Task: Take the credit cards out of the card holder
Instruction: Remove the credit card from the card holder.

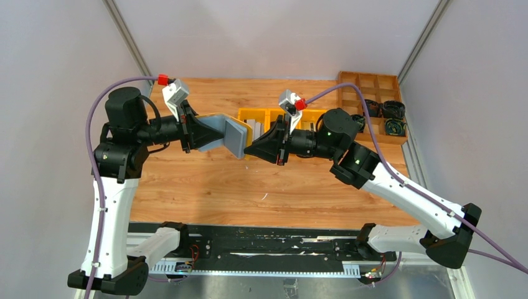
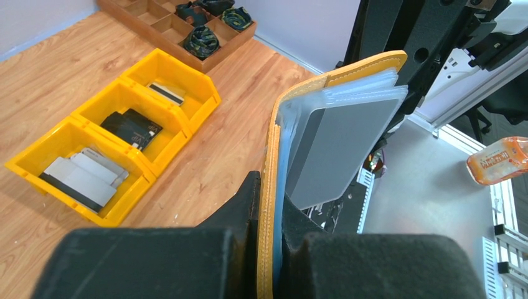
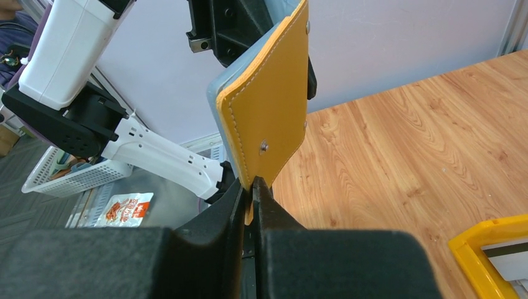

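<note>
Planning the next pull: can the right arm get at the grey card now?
Probably not: the right gripper is shut on the yellow flap of the card holder, so it must release first.

card holder [image 3: 271,106]: mustard-yellow cover, silvery-grey inside | bins [image 2: 202,93]: bright yellow | table [image 3: 423,143]: light wood-grain

No text legible in any view.
Orange-and-white plastic packet [image 2: 498,161], left wrist view, lying on grey surface: dark printed band, too blurred to read.
White-and-orange printed sachet [image 3: 124,208], right wrist view, beside white mesh basket [image 3: 65,177]: red lettering, unreadable.
</note>
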